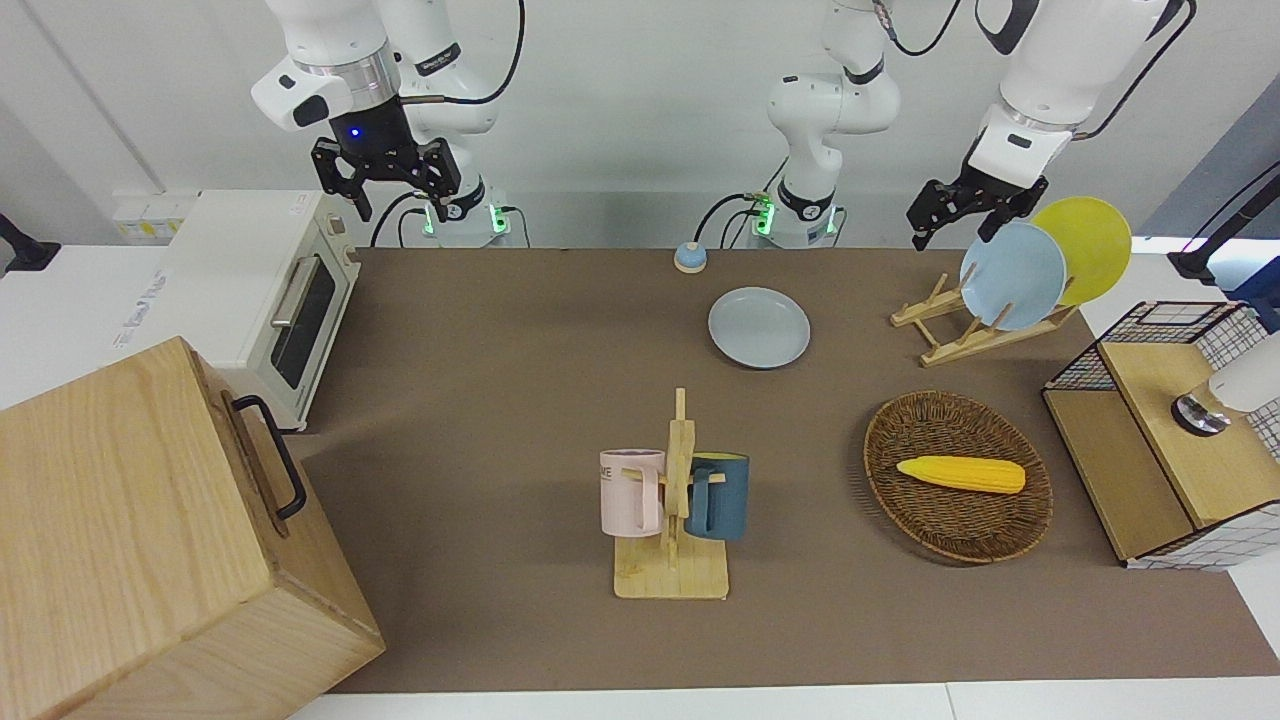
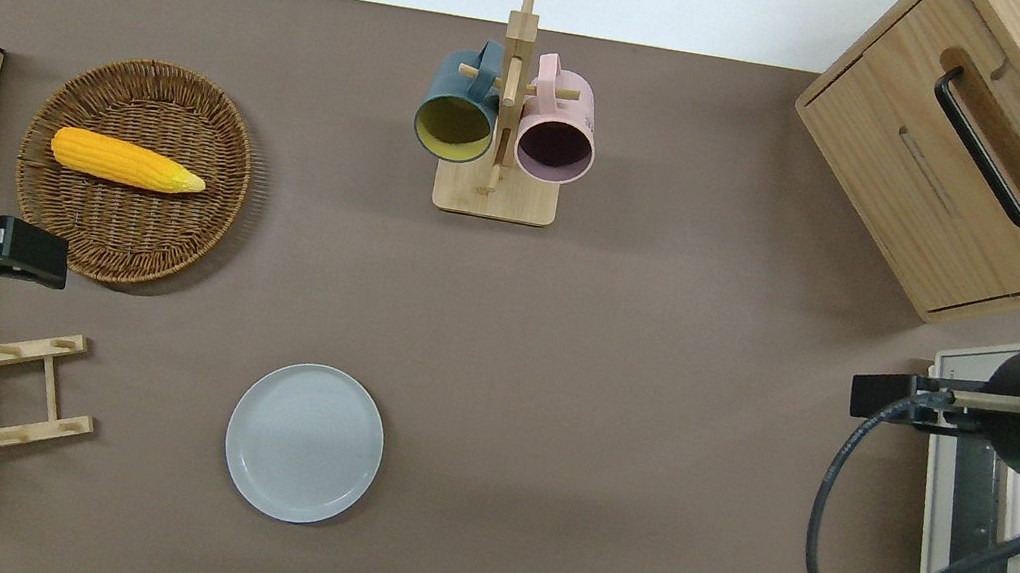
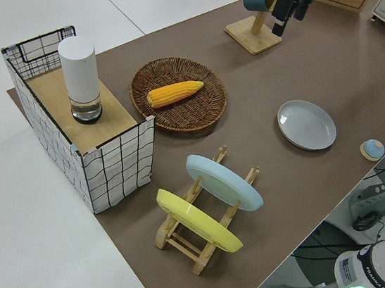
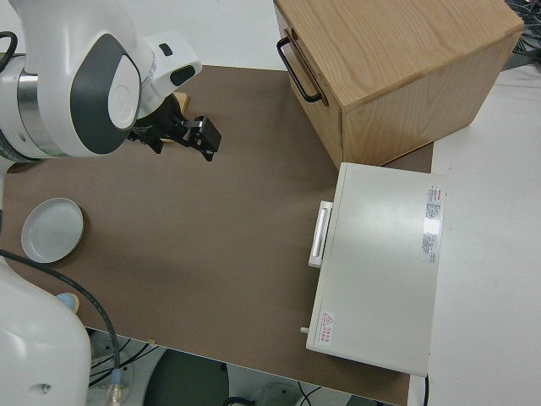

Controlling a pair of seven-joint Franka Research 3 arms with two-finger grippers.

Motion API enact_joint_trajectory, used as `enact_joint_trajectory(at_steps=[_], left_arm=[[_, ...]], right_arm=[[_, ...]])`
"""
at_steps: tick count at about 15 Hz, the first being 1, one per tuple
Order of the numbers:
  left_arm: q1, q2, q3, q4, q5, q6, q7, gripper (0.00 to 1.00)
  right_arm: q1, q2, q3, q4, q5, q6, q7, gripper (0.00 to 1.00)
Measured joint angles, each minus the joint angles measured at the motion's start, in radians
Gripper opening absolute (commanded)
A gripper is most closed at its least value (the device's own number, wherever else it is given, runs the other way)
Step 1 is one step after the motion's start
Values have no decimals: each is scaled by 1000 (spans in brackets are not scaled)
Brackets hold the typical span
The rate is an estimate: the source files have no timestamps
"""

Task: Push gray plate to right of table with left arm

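The gray plate (image 1: 759, 327) lies flat on the brown table (image 1: 500, 400), nearer to the robots than the mug stand; it also shows in the overhead view (image 2: 305, 443), the left side view (image 3: 306, 124) and the right side view (image 4: 52, 230). My left gripper (image 1: 950, 232) is up in the air with its fingers apart and empty. In the overhead view it (image 2: 53, 264) is over the mat between the wicker basket and the plate rack, toward the left arm's end from the gray plate and apart from it. My right gripper (image 1: 385, 195) is open and parked.
A wicker basket (image 2: 123, 239) holds a corn cob (image 2: 127, 161). A wooden rack (image 1: 965, 335) holds a sky-blue plate (image 1: 1012, 275) and a yellow plate (image 1: 1095, 245). A mug stand (image 1: 672, 575), a small blue knob (image 1: 690, 257), a toaster oven (image 1: 255, 290), a wooden cabinet (image 1: 130, 540) and a wire crate (image 1: 1165, 440) stand around.
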Motion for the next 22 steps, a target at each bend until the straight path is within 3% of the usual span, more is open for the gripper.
enact_joint_trajectory(at_steps=[17, 22], left_arm=[[1, -2, -14, -3, 0, 8, 2, 991], [1, -2, -23, -77, 0, 11, 2, 975]], right_arm=[[0, 0, 0, 0, 0, 0, 0, 996], [0, 0, 0, 0, 0, 0, 0, 996]])
